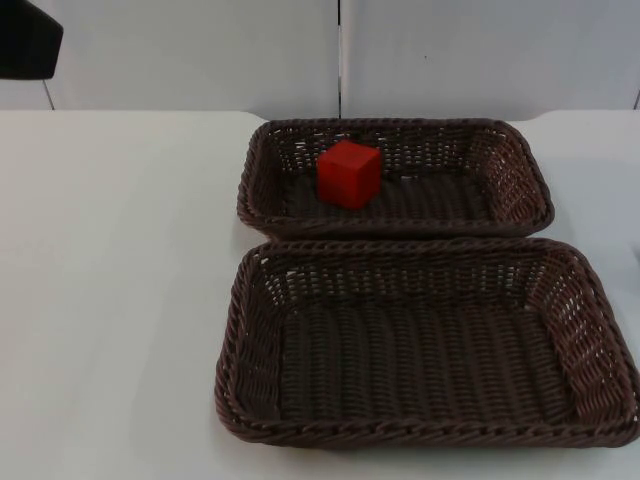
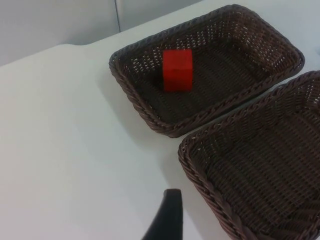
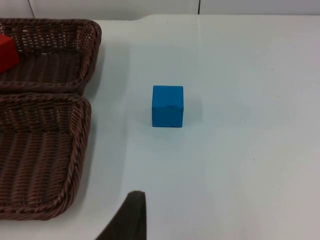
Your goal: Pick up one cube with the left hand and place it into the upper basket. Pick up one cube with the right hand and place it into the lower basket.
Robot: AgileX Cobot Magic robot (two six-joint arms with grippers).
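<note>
Upper basket (image 1: 530,180): a dark brown woven tray on the white bench (image 1: 120,300), the one nearer the grey partition wall (image 1: 190,50). It touches or nearly touches the lower basket along its long side.
Red cube (image 1: 349,173): rests inside the upper basket, toward its left half, sitting flat on the weave. The left wrist view shows it there too (image 2: 177,70).
Lower basket (image 1: 250,330): the same kind of tray, closer to the camera, with no cube in it.
Blue cube (image 3: 167,106): stands upright on the bare bench, apart from both baskets on their right side, level with the gap where the two rims meet.
Left hand (image 2: 166,220): hangs over the bench to the left of the baskets, looking toward the upper basket. It has hold of nothing that shows; whether its fingers are spread or closed I cannot tell.
Right hand (image 3: 127,217): hovers over the bench with the blue cube ahead of it and apart from it. It carries nothing visible; how far it is open I cannot tell.
Done: the left-hand half looks finished, with the red cube lying in the upper basket.
Left: the right-hand half. The blue cube has not been picked up, and it must go into the lower basket.
</note>
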